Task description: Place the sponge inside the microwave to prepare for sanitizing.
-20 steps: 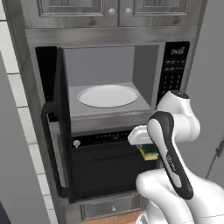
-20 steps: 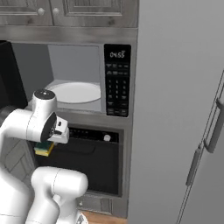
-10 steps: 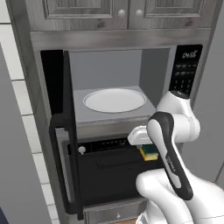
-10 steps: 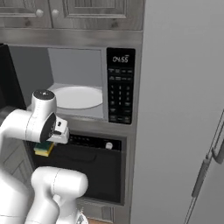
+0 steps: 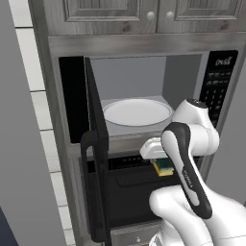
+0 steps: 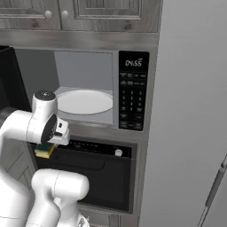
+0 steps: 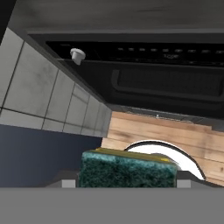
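Observation:
The microwave (image 5: 135, 77) stands open, its black door (image 5: 96, 144) swung out to the left and its white turntable (image 5: 137, 112) bare inside the grey cavity. The yellow sponge (image 5: 165, 167) with a dark green scrub layer hangs below the cavity's front sill, in front of the oven's control strip. My gripper (image 5: 162, 163) is shut on it, pointing down. From the right I see the sponge (image 6: 44, 150) under the gripper (image 6: 46, 147), left of the microwave (image 6: 84, 71) keypad (image 6: 132, 99). In the hand view the sponge's green face (image 7: 129, 169) lies between the fingertips.
A black oven (image 5: 129, 188) with a white knob (image 6: 118, 152) sits under the microwave. The open door juts out left of the arm. A tall grey fridge panel (image 6: 190, 111) stands on the right. Grey cabinets (image 5: 144, 14) hang above. Wood floor (image 7: 175, 131) lies below.
The whole picture has shifted, so the base has moved and the microwave now looks closer. The arm keeps its pose with the sponge still held.

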Available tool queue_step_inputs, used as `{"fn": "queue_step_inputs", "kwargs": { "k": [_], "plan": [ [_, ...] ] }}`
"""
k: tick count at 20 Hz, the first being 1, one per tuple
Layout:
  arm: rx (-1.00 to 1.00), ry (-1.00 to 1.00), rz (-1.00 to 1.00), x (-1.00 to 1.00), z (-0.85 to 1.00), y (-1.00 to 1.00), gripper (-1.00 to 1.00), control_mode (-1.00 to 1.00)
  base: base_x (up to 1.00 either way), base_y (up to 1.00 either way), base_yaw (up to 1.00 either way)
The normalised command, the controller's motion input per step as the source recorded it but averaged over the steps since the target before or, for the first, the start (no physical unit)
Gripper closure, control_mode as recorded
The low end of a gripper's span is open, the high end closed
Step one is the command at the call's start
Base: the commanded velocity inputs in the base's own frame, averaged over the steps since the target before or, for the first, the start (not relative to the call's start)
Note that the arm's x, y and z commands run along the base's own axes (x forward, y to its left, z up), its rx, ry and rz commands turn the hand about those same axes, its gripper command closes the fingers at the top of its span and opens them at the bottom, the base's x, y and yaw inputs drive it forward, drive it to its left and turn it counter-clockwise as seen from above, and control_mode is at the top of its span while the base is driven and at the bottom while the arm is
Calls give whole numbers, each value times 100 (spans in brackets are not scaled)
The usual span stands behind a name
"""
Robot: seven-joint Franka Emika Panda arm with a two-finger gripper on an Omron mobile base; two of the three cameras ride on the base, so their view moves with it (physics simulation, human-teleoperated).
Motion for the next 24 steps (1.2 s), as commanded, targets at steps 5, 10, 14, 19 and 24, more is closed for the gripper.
{"fn": "queue_step_inputs", "kwargs": {
  "k": [5, 10, 14, 19, 24],
  "plan": [
    [0, 0, 0, 0, 0, 0, 100, 100, 0, 2, 0],
    [0, 0, 0, 0, 0, 0, 100, 100, 0, 0, 0],
    [0, 0, 0, 0, 0, 0, 100, -100, 0, 0, 0],
    [0, 0, 0, 0, 0, 0, 100, -100, 0, 0, 0],
    [0, -1, 0, -1, 0, 0, 100, -100, 0, 0, 0]
  ]
}}
